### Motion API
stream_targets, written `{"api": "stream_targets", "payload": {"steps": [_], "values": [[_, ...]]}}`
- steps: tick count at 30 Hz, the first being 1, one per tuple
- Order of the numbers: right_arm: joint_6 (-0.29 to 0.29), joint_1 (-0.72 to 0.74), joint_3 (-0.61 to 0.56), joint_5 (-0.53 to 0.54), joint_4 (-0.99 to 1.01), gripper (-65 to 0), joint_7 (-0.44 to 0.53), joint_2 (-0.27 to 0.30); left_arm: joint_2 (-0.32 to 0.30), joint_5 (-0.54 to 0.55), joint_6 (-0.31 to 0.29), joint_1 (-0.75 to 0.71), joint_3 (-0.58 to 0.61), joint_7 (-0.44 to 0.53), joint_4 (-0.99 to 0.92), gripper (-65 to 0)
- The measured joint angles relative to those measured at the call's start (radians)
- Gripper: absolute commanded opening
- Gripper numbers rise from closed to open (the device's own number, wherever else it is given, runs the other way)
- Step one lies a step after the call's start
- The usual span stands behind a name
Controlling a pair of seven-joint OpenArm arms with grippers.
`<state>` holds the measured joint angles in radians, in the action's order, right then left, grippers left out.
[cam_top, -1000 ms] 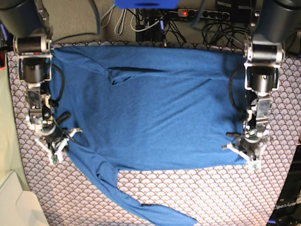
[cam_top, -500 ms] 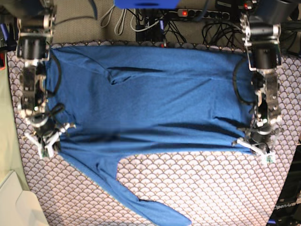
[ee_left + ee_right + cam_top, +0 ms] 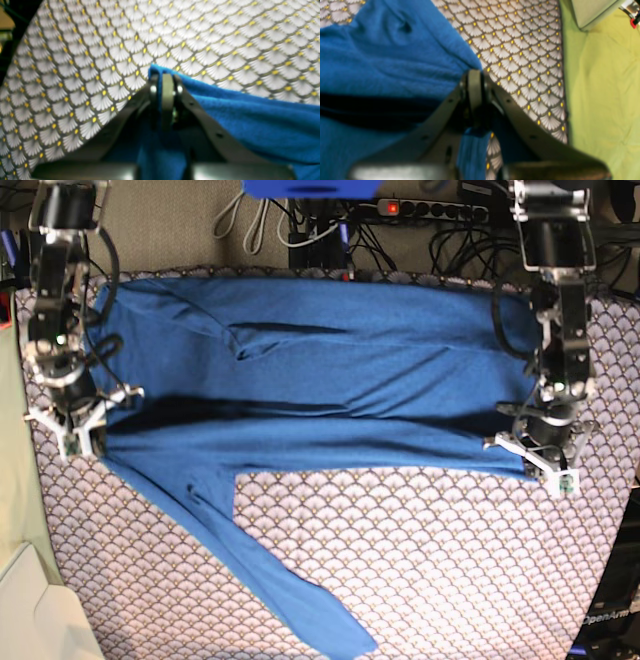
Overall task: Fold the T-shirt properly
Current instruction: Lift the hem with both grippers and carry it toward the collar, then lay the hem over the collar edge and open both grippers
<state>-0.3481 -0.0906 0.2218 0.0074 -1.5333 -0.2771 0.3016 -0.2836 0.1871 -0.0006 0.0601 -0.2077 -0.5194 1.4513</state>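
1. We see a large plain medium-blue soft knit T-shirt (image 3: 320,370) with long sleeves spread across a surface covered by a scallop-patterned grey-white tablecloth (image 3: 430,560); one sleeve trails toward the near edge.
2. Our left tool (image 3: 541,450), on the right of the base view, is clamped narrow on the shirt's near edge; the left wrist view shows blue cloth pinched between its jaws.
3. Our right tool (image 3: 72,423), on the left of the base view, likewise pinches the shirt's edge at the opposite end.
4. Both arms reach down from the far side, wrists pointing at the surface.
5. We judge the step to be a lengthwise fold: the lifted near edge casts a dark shadow band.
6. Next, both tools should carry that edge evenly toward the far side.
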Motion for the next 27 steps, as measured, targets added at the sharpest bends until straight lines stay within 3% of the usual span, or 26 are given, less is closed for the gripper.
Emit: {"api": "stream_targets", "payload": {"steps": [5, 10, 14, 21, 27], "values": [[0.002, -0.095, 0.007, 0.0, -0.085, -65.0, 0.0, 0.0, 0.0, 0.0, -0.004, -0.071, -0.01, 0.002, 0.084, -64.6], [0.001, -0.18, 0.008, -0.002, -0.149, -65.0, 0.004, -0.018, 0.003, -0.001, 0.0, -0.125, -0.096, 0.0, 0.14, -64.6], [-0.072, -0.228, 0.007, 0.0, -0.197, -65.0, 0.001, -0.022, 0.004, -0.002, -0.004, -0.175, -0.126, 0.002, 0.177, -64.6], [-0.079, -0.298, 0.051, -0.002, -0.238, -65.0, 0.004, -0.033, 0.004, -0.001, -0.004, -0.236, -0.139, 0.0, 0.23, -64.6], [-0.154, -0.328, 0.107, -0.002, -0.274, -65.0, 0.003, -0.036, 0.001, 0.0, -0.003, -0.257, -0.141, -0.001, 0.234, -64.6]]}}
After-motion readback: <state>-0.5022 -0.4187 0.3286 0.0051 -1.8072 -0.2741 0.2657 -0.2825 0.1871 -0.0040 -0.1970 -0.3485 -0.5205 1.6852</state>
